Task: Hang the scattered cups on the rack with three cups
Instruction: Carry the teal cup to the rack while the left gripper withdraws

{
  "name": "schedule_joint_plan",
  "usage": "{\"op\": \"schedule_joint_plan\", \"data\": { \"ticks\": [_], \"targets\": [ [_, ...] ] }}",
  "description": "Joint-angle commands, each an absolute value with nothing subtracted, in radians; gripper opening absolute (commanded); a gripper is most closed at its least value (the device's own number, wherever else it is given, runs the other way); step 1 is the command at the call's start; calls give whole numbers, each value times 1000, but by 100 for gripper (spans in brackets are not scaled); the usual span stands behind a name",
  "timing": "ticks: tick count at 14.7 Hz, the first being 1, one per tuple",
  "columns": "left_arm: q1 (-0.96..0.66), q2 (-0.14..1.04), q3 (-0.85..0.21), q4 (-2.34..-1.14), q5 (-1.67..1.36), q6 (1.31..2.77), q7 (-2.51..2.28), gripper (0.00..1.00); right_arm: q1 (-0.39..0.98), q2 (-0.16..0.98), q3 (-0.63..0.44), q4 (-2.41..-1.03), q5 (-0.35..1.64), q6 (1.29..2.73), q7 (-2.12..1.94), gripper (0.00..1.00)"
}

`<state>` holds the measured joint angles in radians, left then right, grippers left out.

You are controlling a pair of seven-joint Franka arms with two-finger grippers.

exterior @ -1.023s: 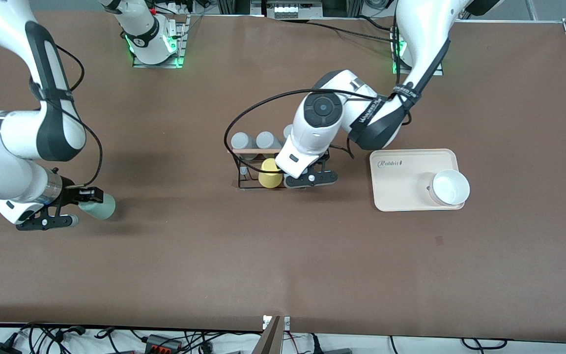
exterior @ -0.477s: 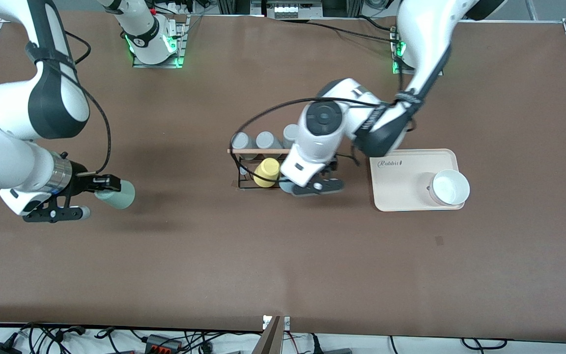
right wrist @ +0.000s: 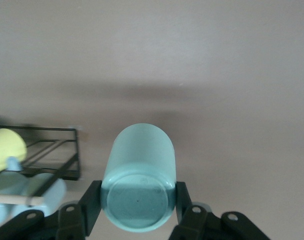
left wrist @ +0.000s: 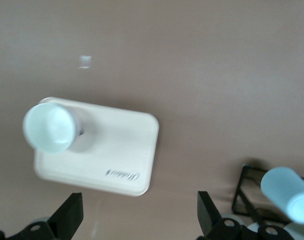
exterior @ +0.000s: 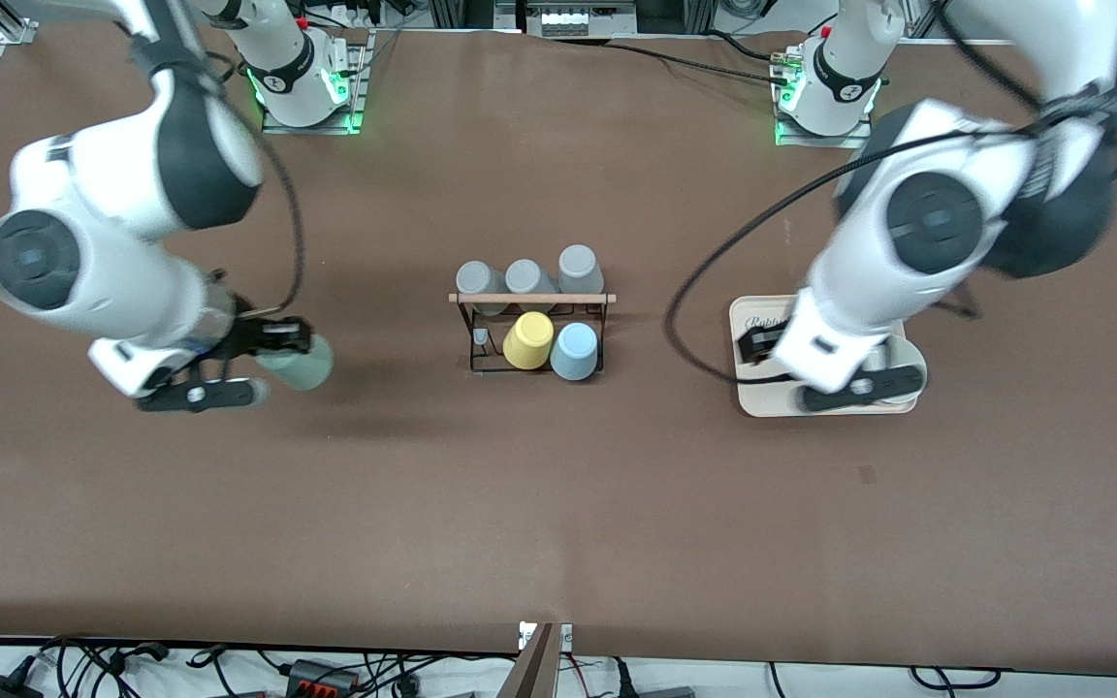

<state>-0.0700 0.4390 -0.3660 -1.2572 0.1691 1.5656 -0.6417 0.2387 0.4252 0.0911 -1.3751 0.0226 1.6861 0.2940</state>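
The right gripper (exterior: 253, 365) is held above bare table toward the right arm's end, and the green cup (exterior: 303, 363) is clamped between its fingers (right wrist: 89, 202), lying on its side with its closed bottom toward the wrist and its body pointing at the rack (exterior: 531, 330). The rack stands well apart from this gripper, at the middle of the table. Three grey cups (exterior: 528, 274) are set along its wooden rod (exterior: 531, 299), and the yellow cup (exterior: 528, 340) and the blue cup (exterior: 575, 350) are hung side by side on its lower row. The left gripper (exterior: 815, 368) is held over the beige tray (exterior: 757, 388), its fingers (left wrist: 67, 216) spread wide around nothing, with the white cup (left wrist: 49, 127) on the tray below it.
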Motion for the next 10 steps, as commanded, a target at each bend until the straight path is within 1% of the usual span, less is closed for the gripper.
{"op": "schedule_joint_plan", "data": {
  "ticks": [1,3,4,6,8,10],
  "targets": [
    [-25,335,-380,-1284,147,1473,-614,100,325,474,84,-1315,29,1674,453,39],
    [21,310,-380,-1287,100,1425,-568,100,376,514,84,-1283,29,1684,561,39],
    [38,298,-379,-1298,66,1413,-562,100,400,529,84,-1278,29,1713,583,39],
    [51,226,-382,-1403,58,1428,-557,100,434,549,84,-1275,29,1768,632,39],
    [63,131,-380,-1558,54,1536,-537,100,471,569,84,-1273,29,1810,667,39],
    [93,88,-380,-1620,26,1566,-454,100,494,589,84,-1272,29,1850,707,39]
  ]
}}
